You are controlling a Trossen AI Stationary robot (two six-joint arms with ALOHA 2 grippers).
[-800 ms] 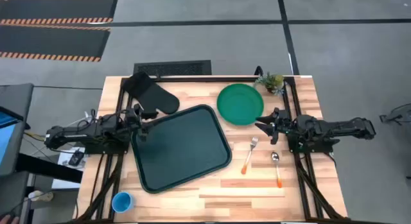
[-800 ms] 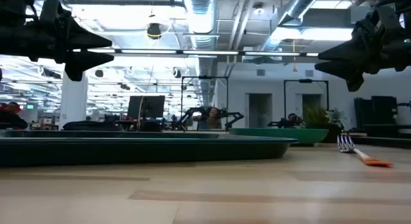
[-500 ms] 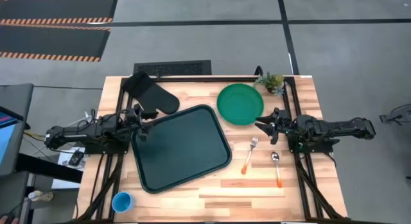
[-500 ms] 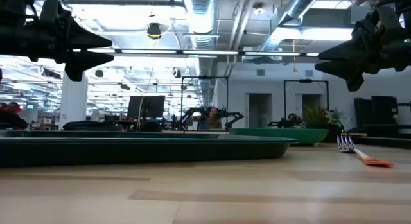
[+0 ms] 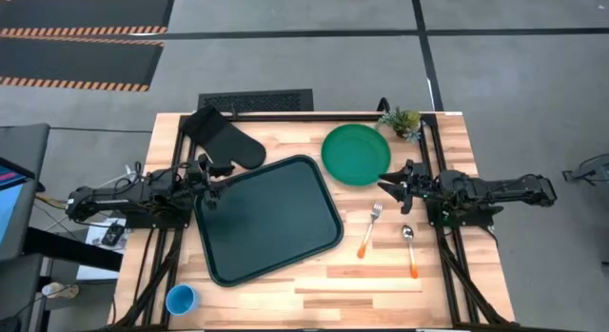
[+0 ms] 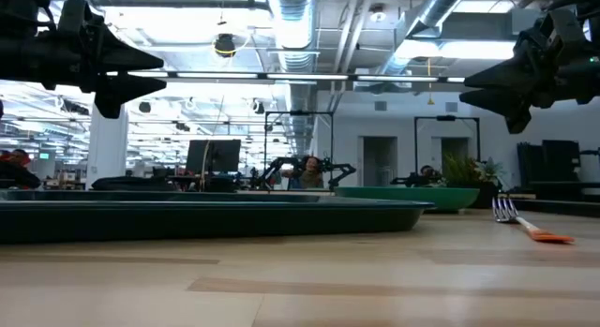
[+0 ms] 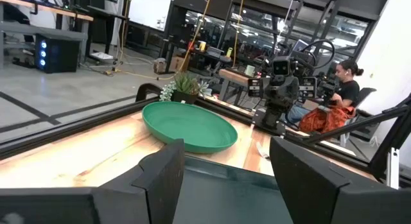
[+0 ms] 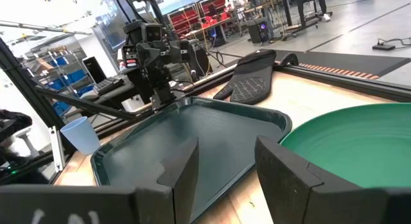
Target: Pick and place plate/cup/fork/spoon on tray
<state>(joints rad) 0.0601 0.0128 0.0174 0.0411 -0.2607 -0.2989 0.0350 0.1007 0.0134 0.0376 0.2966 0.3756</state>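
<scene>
The dark tray (image 5: 268, 218) lies in the middle of the table. The green plate (image 5: 356, 153) lies flat at the far right. The fork (image 5: 369, 229) and the spoon (image 5: 410, 249) lie right of the tray. The light-blue cup (image 5: 181, 299) stands at the near left corner. My left gripper (image 5: 211, 182) is open above the tray's left edge. My right gripper (image 5: 385, 184) is open above the table, just off the plate's near right rim. Both are empty.
A black oven mitt (image 5: 222, 138) lies at the far left, beside the tray's far corner. A small potted plant (image 5: 401, 121) stands at the far right corner beside the plate. Bare wood shows along the near edge (image 5: 362, 294).
</scene>
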